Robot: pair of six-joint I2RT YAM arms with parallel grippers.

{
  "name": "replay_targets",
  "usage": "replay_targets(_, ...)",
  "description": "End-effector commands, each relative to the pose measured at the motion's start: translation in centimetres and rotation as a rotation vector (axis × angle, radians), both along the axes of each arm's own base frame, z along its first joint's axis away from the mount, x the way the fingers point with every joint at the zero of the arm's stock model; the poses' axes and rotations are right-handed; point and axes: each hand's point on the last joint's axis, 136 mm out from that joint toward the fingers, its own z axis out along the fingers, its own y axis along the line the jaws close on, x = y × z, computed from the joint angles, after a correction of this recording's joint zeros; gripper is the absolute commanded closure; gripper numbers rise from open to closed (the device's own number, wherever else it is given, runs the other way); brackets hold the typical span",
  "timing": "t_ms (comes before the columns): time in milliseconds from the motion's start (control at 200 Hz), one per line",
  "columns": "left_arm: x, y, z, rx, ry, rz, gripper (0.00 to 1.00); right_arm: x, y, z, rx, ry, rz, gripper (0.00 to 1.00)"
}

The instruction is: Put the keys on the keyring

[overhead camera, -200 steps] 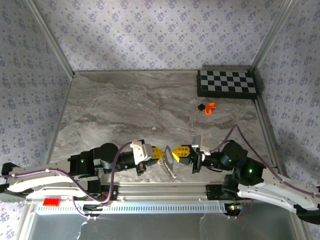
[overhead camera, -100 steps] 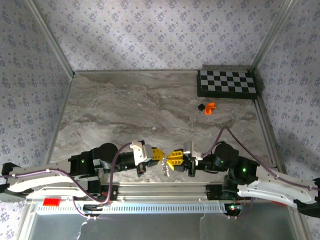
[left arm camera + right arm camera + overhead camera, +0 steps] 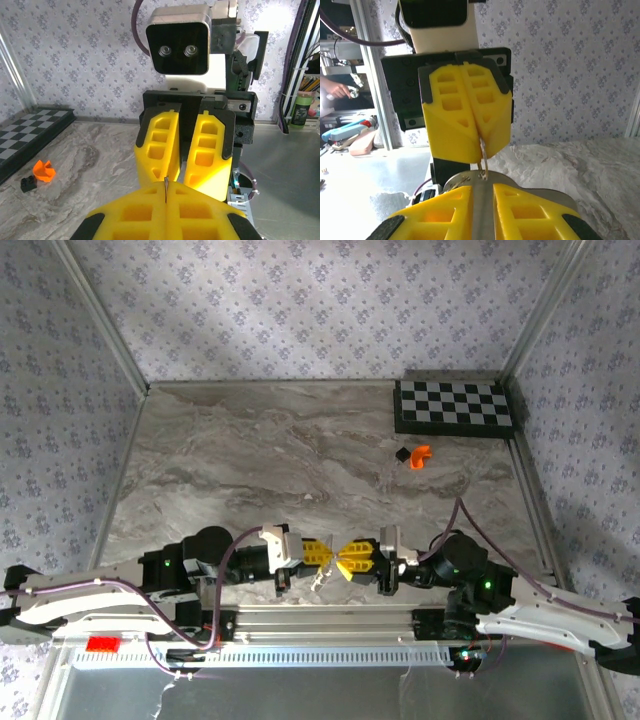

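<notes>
You are holding the two arms tip to tip well above the near edge of the marble tabletop (image 3: 250, 460), just ahead of the bases. Your left gripper (image 3: 326, 556) is reaching in from the left and your right gripper (image 3: 342, 562) is coming at it from the right, and their yellow tips are almost touching. The left jaws are pressing tightly together, and from their seam a thin silvery wire is sticking out: this looks like the keyring (image 3: 482, 159), pinched at the very tip and hanging down in front of the right arm's pads. In the left wrist view the same metal is showing as a thin dark sliver rising from the closed seam. The right gripper's pads (image 3: 157, 150) are standing a little apart, with a narrow dark gap running between them, and they are facing the wire head-on. In the top view a small silvery bit (image 3: 322, 579) is dangling just below the point where the tips are meeting; it is too small for you to tell whether it is a key or part of the ring's chain. Well away, toward the far right corner, a checkerboard (image 3: 457, 407) is lying flat, with an orange piece (image 3: 420, 455) and a black piece (image 3: 402, 453) sitting side by side just in front of it.
</notes>
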Motion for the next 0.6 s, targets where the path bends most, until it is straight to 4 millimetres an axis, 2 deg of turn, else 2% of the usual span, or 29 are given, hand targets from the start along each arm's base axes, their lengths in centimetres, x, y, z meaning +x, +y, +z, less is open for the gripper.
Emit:
replay_targets(0,-0.73,0.13,1.95,-0.080,0.004,-0.036,1.00,-0.13,-0.37,1.74,0.080,-0.003,-0.001,0.81)
replay_targets(215,-0.77,-0.05,1.77,-0.080,0.006,-0.040,1.00,-0.34,-0.26,2.06,0.104,0.000,0.014,0.81)
replay_targets(465,-0.73,-0.08,1.85,-0.084,0.005,-0.038,1.00,-0.38,0.18,1.55,0.067,-0.001,0.022,0.88)
replay_targets(595,-0.70,-0.15,1.75,-0.079,0.004,-0.036,1.00,-0.42,0.19,1.54,0.056,-0.007,0.022,1.00)
